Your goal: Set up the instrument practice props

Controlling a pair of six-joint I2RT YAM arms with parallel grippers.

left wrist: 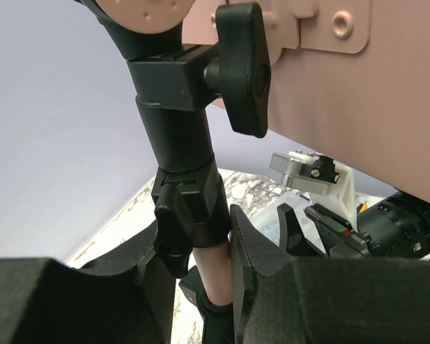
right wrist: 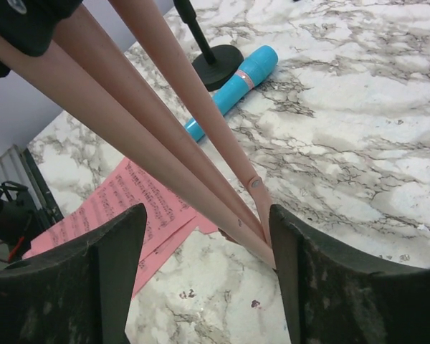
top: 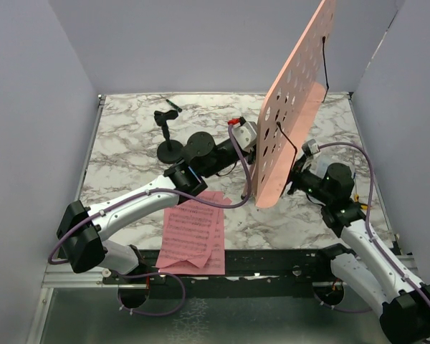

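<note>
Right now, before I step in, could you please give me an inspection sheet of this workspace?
Surface: marble table, no spills seen.
Job's things: music stand held tilted, its legs folded together; sheet music at the near edge; blue tube lying flat.
Clutter: small black stand; dark pen-like item at the back.
Grippers: left gripper shut on the pole; right gripper open around the legs.
Cables: purple cables run along both arms.
Surroundings: plain walls on three sides.
</note>
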